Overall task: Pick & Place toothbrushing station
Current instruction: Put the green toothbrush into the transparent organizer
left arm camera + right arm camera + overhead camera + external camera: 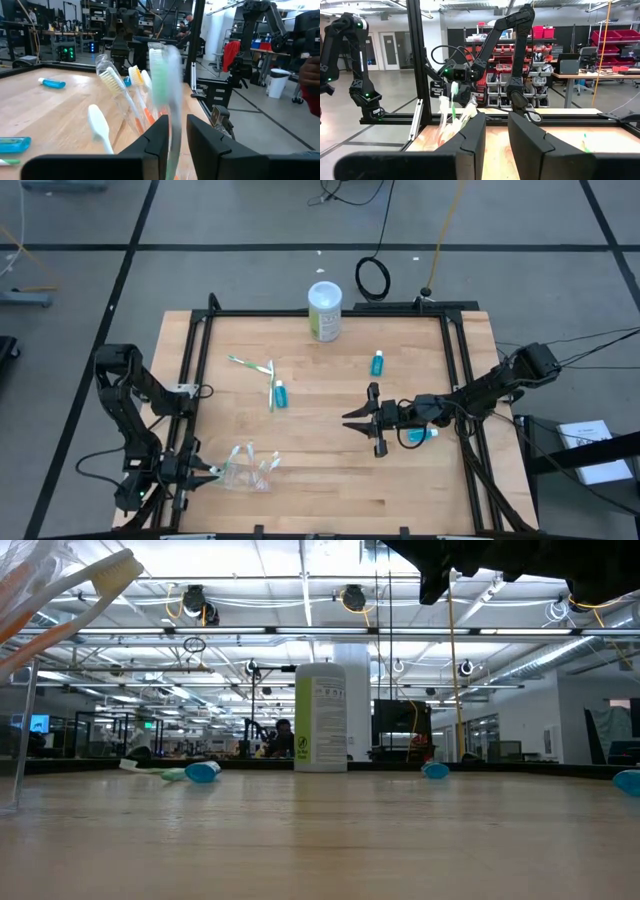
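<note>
A clear plastic cup [245,470] near the table's front left holds white and orange toothbrushes [117,82] that lean toward the right. My left gripper [207,473] is beside the cup, part open and empty, close to a green toothbrush [162,70]. Two more toothbrushes [252,366] lie on the wood at mid-left beside a teal tube [281,394]. Another tube [377,363] lies farther right. My right gripper [350,419] hovers right of centre, part open and empty; a third tube [421,436] lies under its arm. The green toothbrush stands in the cup, just beyond my left gripper's two fingers. The brush stands upright just past the fingers' tips, its bristle head [161,55] above them over the cup. The handle's other end is hidden behind the fingers.
A tall white-and-green canister [325,310] stands at the table's far edge, also in the low view [320,717]. A black frame [196,350] rims the table. Bare wood lies between the cup and my right gripper.
</note>
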Robot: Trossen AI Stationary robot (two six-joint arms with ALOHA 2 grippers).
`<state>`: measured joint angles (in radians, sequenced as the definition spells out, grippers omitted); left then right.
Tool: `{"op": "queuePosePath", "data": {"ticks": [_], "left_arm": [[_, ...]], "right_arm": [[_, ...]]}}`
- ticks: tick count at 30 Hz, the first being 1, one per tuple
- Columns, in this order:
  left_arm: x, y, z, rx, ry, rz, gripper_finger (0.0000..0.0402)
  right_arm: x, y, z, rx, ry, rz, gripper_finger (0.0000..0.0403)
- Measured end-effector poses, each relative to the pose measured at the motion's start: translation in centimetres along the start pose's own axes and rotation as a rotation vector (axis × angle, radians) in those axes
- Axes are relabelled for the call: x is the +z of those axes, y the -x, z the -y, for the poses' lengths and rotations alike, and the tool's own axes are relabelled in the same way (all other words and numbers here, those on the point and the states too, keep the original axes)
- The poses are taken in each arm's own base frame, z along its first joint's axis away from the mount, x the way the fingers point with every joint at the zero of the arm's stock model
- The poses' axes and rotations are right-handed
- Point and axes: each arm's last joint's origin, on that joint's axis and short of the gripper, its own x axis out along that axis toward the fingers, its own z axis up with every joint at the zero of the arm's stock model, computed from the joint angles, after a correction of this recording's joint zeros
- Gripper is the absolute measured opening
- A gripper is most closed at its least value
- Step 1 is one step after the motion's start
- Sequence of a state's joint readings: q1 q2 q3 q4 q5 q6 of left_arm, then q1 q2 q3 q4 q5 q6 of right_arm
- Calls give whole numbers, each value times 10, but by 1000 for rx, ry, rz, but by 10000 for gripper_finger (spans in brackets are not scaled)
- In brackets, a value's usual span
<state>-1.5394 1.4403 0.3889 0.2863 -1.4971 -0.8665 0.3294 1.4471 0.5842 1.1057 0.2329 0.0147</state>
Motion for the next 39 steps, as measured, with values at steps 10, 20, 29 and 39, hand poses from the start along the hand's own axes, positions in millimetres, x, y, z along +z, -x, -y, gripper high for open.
{"op": "queuePosePath", "data": {"ticks": [10, 20, 29, 39], "left_arm": [[2, 0, 1, 10, 2, 13, 101], [30, -3, 2, 63, -6, 55, 102], [35, -4, 2, -5, -31, 4, 102], [28, -4, 3, -114, -32, -83, 102]], "right_arm": [[0, 0, 0, 0, -3, 0, 73], [-1, 0, 0, 0, -1, -8, 73], [-2, 0, 0, 1, -3, -21, 73], [-3, 0, 0, 1, -5, -26, 73]]}}
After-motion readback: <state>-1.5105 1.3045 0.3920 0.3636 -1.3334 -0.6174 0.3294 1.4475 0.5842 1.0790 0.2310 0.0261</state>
